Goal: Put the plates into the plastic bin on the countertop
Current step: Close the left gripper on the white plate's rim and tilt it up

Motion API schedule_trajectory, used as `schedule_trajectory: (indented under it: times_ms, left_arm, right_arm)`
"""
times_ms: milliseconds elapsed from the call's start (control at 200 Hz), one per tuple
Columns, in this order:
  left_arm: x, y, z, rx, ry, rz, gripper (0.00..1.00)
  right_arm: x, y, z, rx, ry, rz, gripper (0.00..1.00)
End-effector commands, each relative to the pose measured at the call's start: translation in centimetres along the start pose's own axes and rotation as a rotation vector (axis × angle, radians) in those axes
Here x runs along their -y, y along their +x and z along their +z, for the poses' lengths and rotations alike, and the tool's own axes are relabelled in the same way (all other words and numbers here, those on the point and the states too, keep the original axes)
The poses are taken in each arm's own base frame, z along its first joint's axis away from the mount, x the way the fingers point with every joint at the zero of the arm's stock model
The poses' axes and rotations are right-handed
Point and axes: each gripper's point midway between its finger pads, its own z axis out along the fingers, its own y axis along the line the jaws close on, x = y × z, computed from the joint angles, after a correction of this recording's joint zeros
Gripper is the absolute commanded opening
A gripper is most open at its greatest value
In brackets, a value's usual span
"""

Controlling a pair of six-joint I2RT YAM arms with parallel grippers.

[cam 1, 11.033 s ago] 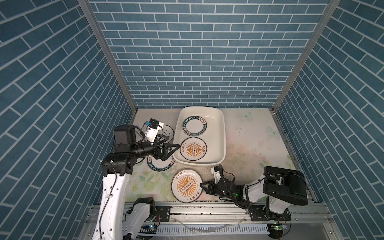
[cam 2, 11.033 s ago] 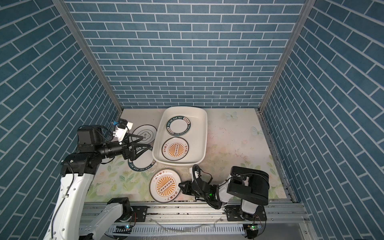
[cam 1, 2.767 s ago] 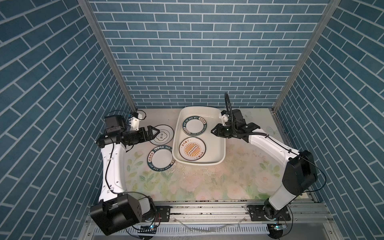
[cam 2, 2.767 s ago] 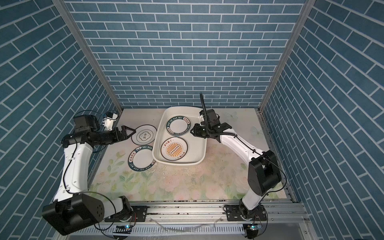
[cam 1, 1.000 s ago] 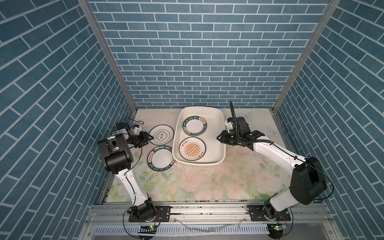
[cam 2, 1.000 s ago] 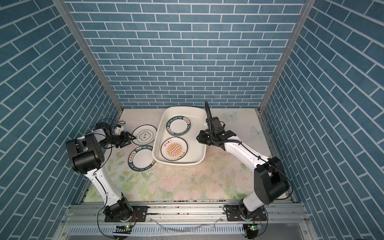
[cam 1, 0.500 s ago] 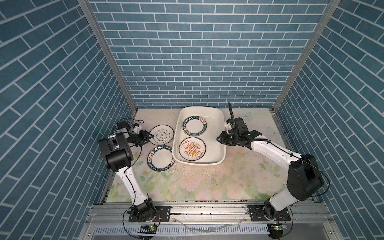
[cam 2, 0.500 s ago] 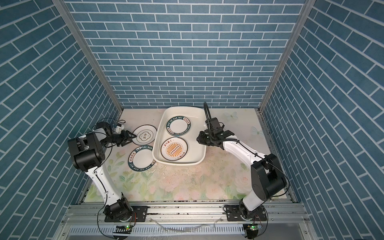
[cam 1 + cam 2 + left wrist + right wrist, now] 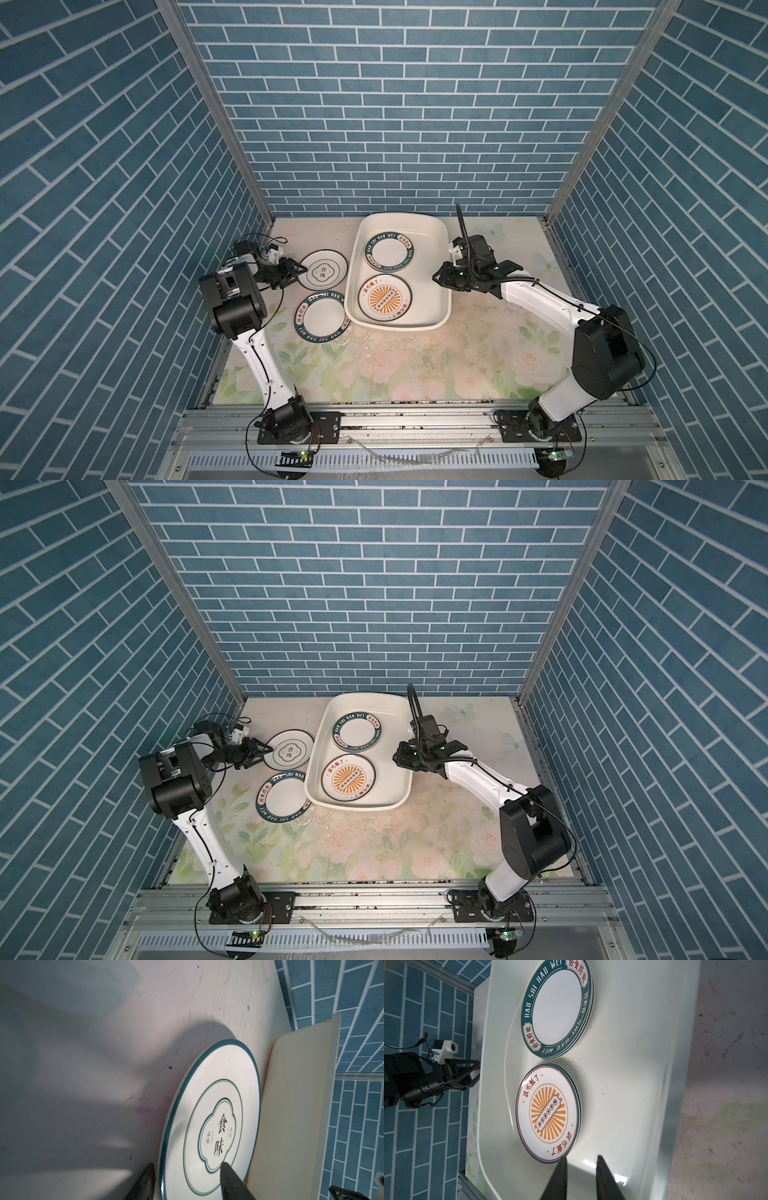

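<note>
The white plastic bin (image 9: 401, 215) stands at the back of the flowered countertop (image 9: 415, 365). It holds a stack of green-lettered plates (image 9: 390, 257) and a stacked sunburst plate (image 9: 385, 298). Left of the bin lie a ringed plate (image 9: 323, 269) and a green-lettered plate (image 9: 321, 318). My left gripper (image 9: 297, 271) is open and low, and its jaws straddle the near edge of the ringed plate (image 9: 207, 1105). One finger (image 9: 230, 1180) lies over the plate and the other is outside its rim. My right gripper (image 9: 436, 277) hovers inside the bin's right wall, narrowly open and empty, just past the sunburst plate (image 9: 548, 1113).
Blue brick walls close in three sides, and the left arm works close to the left wall. The bin's side wall (image 9: 291, 1105) rises right beside the ringed plate. A metal rail (image 9: 415, 419) with both arm bases runs along the front edge.
The sunburst plate that lay on the front countertop is gone from there. My left gripper has come down to the ringed plate's edge with narrower jaws. My right gripper has risen and moved over the bin.
</note>
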Motion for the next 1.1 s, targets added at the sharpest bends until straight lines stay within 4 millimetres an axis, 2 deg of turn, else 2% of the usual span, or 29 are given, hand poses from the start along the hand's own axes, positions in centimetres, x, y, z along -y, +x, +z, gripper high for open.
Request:
schedule_trajectory:
  times_ms: [0, 515, 850, 1000, 1095]
  left_arm:
    - [-2.0, 1.7, 1.3, -0.062, -0.058, -0.055, 0.52]
    - [-1.2, 2.0, 2.0, -0.077, 0.001, -0.119, 0.46]
    - [-1.6, 2.3, 2.2, -0.085, -0.009, -0.127, 0.42]
    - [-1.6, 2.3, 2.2, -0.084, -0.005, -0.126, 0.3]
    - [-1.6, 2.4, 2.2, -0.09, -0.004, -0.128, 0.29]
  right_arm:
    - [0.1, -0.3, 0.4, -0.001, -0.002, 0.026, 0.25]
    - [1.0, -0.3, 1.5, -0.012, -0.008, 0.049, 0.25]
    - [0.9, -0.4, 1.7, -0.016, -0.013, 0.054, 0.24]
    - [0.9, -0.3, 1.9, -0.018, -0.013, 0.054, 0.24]
    - [1.0, -0.4, 1.9, -0.018, -0.013, 0.055, 0.24]
